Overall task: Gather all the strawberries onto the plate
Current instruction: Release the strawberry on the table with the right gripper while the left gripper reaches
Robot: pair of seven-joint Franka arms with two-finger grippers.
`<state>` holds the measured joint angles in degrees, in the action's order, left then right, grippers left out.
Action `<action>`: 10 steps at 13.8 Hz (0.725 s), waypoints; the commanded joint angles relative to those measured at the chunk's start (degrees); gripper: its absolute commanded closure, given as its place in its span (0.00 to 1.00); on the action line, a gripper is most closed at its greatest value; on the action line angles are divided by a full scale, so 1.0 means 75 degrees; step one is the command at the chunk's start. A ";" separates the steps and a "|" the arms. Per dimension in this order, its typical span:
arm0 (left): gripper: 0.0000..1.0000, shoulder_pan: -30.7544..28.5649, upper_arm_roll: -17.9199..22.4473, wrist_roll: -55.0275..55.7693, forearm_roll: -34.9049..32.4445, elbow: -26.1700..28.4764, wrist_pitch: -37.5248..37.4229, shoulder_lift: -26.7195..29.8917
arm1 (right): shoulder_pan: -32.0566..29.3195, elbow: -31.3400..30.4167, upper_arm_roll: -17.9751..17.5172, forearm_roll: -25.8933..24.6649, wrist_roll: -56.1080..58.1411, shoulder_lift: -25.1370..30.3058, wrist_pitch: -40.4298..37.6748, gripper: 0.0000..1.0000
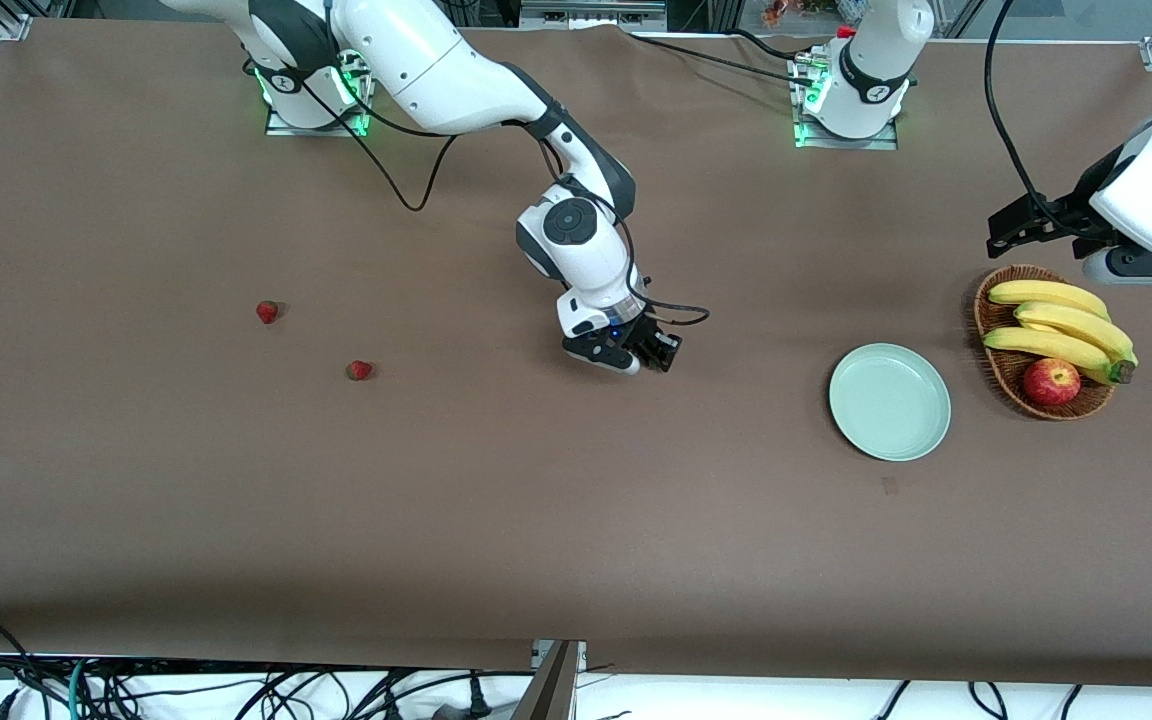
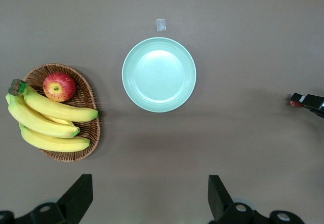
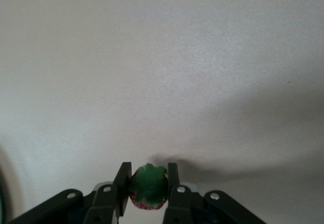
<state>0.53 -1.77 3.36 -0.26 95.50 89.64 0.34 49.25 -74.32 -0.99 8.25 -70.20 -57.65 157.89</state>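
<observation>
The brown table (image 1: 496, 520) carries everything. The right gripper (image 1: 658, 352) hangs over its middle, fingers pressed on one strawberry (image 3: 148, 187), green cap showing between them. The left gripper (image 1: 1011, 232) waits with its fingers (image 2: 76, 197) wide apart, above the wicker basket (image 1: 998, 368) at the left arm's end, which holds bananas (image 1: 1061, 325) and an apple (image 1: 1051, 381). The mint-green plate (image 1: 889, 402) lies beside the basket with nothing in it. Two strawberries lie toward the right arm's end: one (image 1: 267, 312) farther from the front camera, the other (image 1: 359, 371) nearer.
</observation>
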 commanded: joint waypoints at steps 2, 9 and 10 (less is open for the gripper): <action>0.00 -0.0001 -0.0010 0.0114 0.0093 -0.0088 -0.0069 -0.0057 | 0.0102 -0.0017 0.0260 -0.0139 -0.0097 0.0162 -0.0354 0.31; 0.00 0.0140 -0.0022 0.0033 0.0792 -0.0088 -0.0023 -0.1005 | -0.0622 0.0007 0.0858 -0.0068 0.1691 0.1614 -0.3831 0.24; 0.00 0.0175 -0.0022 0.0044 0.1040 -0.0100 0.0105 -0.1308 | -0.0903 -0.0005 0.0858 -0.0068 0.2265 0.1802 -0.4359 0.24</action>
<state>1.22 -2.02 3.50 4.28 95.98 89.75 -4.99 46.09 -72.94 6.15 7.91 -60.00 -47.51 131.19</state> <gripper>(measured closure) 0.000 0.233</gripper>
